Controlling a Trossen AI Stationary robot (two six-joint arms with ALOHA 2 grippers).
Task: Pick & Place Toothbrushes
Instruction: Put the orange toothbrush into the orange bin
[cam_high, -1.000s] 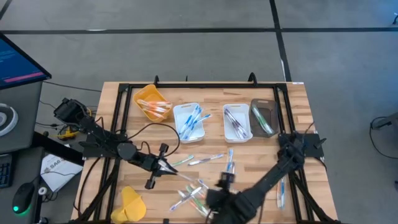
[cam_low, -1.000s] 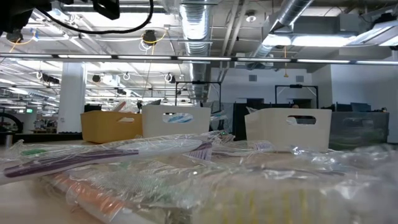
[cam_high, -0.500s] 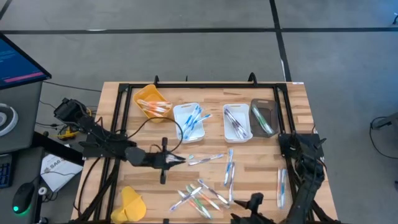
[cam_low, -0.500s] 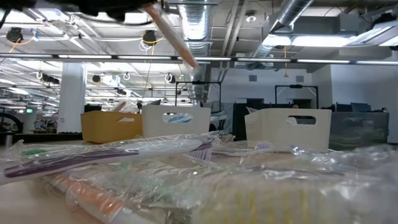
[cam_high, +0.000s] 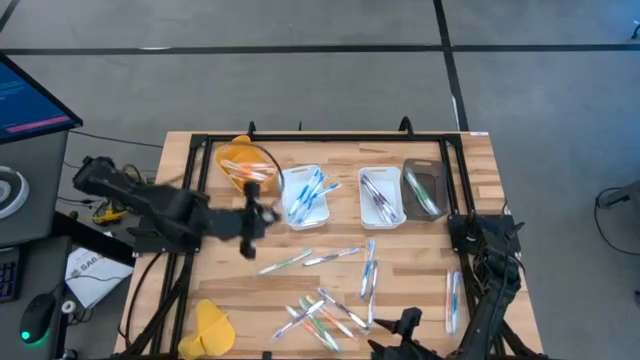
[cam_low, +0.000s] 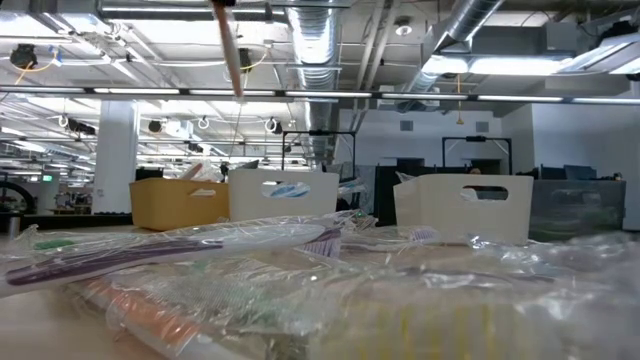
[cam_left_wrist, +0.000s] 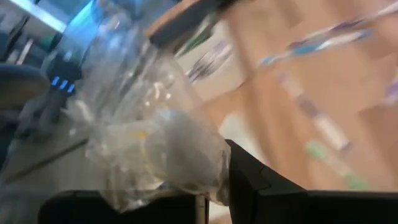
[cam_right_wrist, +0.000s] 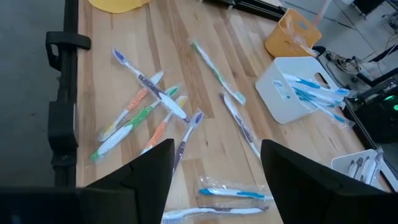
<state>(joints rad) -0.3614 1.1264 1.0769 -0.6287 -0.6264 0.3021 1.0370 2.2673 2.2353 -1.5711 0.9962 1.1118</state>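
My left gripper (cam_high: 250, 215) hangs above the table just near the yellow tray (cam_high: 243, 165), shut on an orange-pink toothbrush (cam_low: 228, 50) in a clear wrapper (cam_left_wrist: 155, 143). Loose wrapped toothbrushes lie flat on the wood: two at mid-table (cam_high: 283, 263) (cam_high: 333, 255), two beside them (cam_high: 369, 268), a pile toward the near edge (cam_high: 320, 315) (cam_right_wrist: 143, 102), and two at the right (cam_high: 452, 300). Above the table's near edge, my right gripper (cam_high: 405, 325) is open with nothing between its fingers (cam_right_wrist: 149, 171). My left gripper pinches the toothbrush through its crumpled clear wrapper (cam_left_wrist: 180, 171) between its two fingers (cam_left_wrist: 255, 180). The wrapper hides which part of the brush it has. The brush is lifted clear of the table and, in the low view, hangs nearly upright below the gripper.
Along the far side stand the yellow tray with orange brushes, a white tray (cam_high: 305, 195) with blue ones, a second white tray (cam_high: 380, 197) with grey ones and a dark tray (cam_high: 424, 188). A yellow object (cam_high: 212, 328) lies at the near left. A black frame (cam_high: 200, 150) borders the table.
My left gripper has risen from the table with the toothbrush and gone toward the far edge, to the yellow tray, tipping as it went; the brush has swung from slanted to nearly upright. My right gripper has drawn back from mid-table to the near edge, then kept still.
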